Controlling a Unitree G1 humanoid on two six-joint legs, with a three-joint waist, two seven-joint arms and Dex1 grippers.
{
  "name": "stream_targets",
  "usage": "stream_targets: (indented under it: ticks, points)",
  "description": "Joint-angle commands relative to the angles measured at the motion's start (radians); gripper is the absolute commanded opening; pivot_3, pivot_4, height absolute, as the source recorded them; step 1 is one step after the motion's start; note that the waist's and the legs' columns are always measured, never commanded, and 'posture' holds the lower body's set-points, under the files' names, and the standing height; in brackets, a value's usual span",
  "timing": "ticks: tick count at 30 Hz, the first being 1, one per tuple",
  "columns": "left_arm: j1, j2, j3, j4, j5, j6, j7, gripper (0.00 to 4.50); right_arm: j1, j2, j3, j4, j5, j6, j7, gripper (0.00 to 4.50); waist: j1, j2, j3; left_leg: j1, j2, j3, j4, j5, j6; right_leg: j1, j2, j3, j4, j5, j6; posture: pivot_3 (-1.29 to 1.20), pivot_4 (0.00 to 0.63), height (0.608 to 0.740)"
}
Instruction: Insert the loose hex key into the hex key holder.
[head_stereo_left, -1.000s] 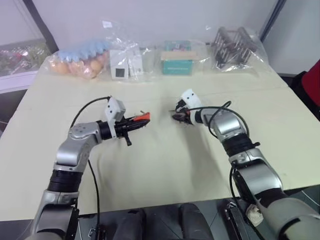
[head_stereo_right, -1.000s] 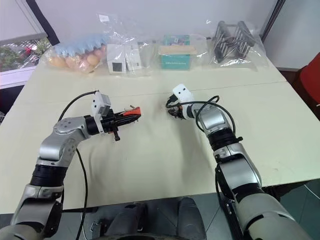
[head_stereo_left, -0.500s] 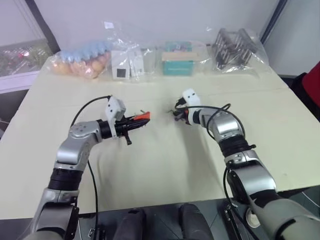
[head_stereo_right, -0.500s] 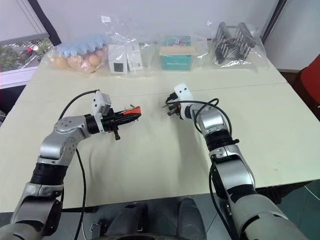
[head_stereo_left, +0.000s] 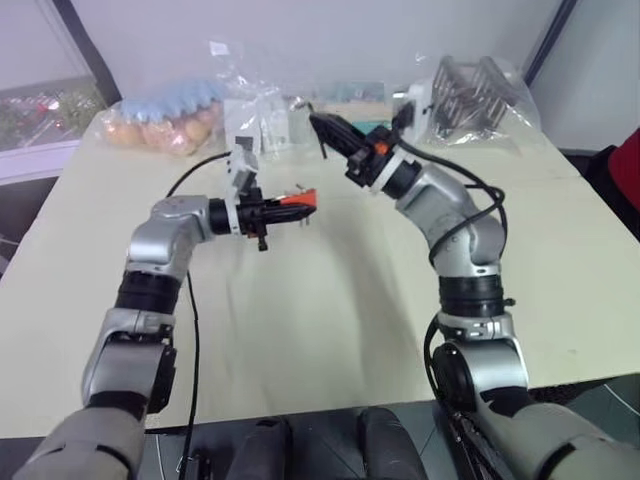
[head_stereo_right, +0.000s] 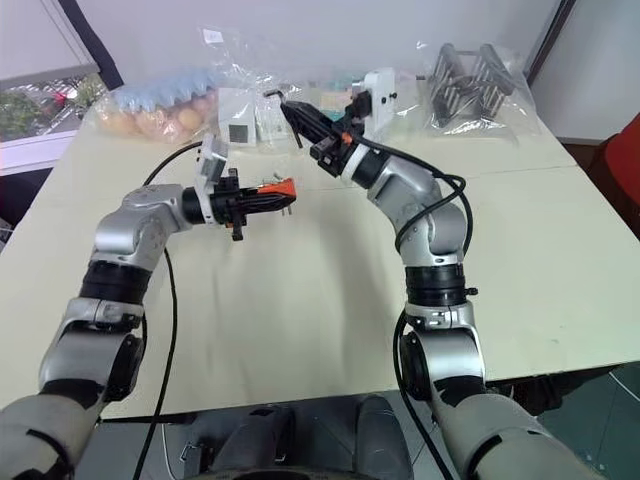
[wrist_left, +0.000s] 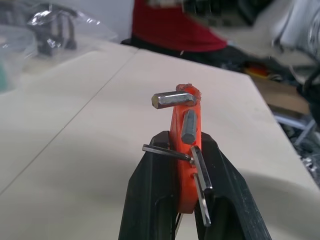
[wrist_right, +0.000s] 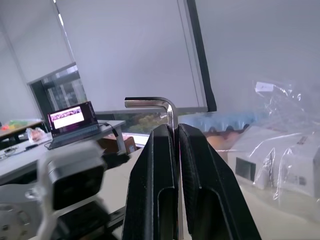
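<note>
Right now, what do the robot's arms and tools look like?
Both arms are silver-grey metal segments with black joint bands and loose black cables. Each wrist carries a small white camera box. The left tool and right tool each have two black fingers; the right has an orange spot at its base.

No text, brand, number or sign can be read anywhere. At the upper middle of the frame, a white box (head_stereo_right: 237, 117) in a clear bag on the desk (head_stereo_right: 300, 300) carries a dark square mark like a printed code, too small to make out. Beside it, a teal box (head_stereo_left: 350, 95) in plastic shows a label too blurred to read. In the right wrist view, a laptop screen (wrist_right: 70, 118) at the left glows with pale lines of writing, but no word can be told.
</note>
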Motion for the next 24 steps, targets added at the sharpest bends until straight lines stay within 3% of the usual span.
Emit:
stream_targets:
  ticks: [1,10,24]
  points:
    - [-0.046,-0.012,0.006,0.039,0.008,-0.040,-0.026,0.00,-0.003,0.012,0.001,-0.065,0.029,-0.011,-0.030,0.03,0.000,0.000,0.000,0.000,0.000,0.000,0.000,0.000,0.000,0.000,0.000,0.000,0.000,0.000,0.000,0.00,0.150,0.740]
    - [-0.091,-0.054,0.030,0.096,0.009,-0.074,-0.022,0.00,0.023,0.012,0.018,-0.080,0.038,-0.020,-0.051,0.03,0.000,0.000,0.000,0.000,0.000,0.000,0.000,0.000,0.000,0.000,0.000,0.000,0.000,0.000,0.000,0.00,0.150,0.740]
    - [-0.081,-0.064,0.071,0.042,-0.025,-0.036,0.015,0.00,0.057,-0.002,0.043,-0.078,0.030,-0.033,-0.048,0.03,0.000,0.000,0.000,-0.001,0.000,0.000,0.000,0.000,0.000,0.000,0.000,0.000,0.000,0.000,0.000,0.00,0.150,0.740]
